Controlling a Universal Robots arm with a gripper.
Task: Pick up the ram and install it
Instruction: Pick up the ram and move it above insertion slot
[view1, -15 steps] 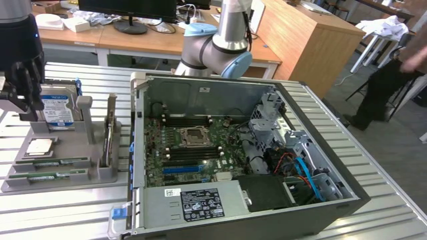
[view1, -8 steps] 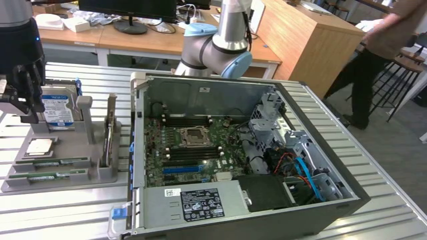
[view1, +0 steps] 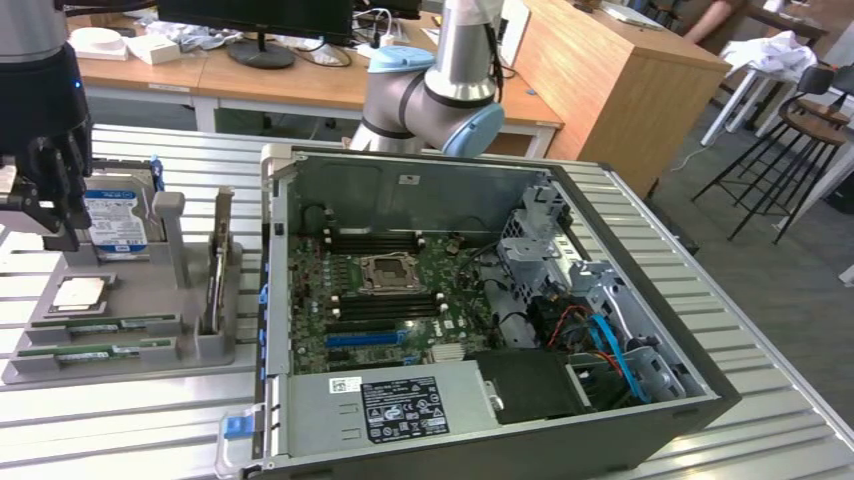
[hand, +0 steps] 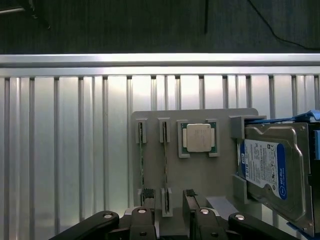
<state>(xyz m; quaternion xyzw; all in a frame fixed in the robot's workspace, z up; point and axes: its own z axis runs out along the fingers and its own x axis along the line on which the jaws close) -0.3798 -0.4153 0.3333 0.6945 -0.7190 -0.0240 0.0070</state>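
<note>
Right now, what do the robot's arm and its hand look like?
The arm is silver-grey tubing with light blue caps on its rounded joints. The hand is black and blocky; in the wrist view its dark linkage fingers carry small silver screw heads.

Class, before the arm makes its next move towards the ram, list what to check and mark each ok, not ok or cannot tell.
1. Gripper open and empty: ok.
2. Ram seated on edge in the grey fixture: ok.
3. Ram lined up with the gripper: ok, in the wrist view.
4. Second stick clear of the gripper: cannot tell.
5. Computer case side open, motherboard exposed: ok.
6. Free memory slot on the motherboard: cannot tell.
</note>
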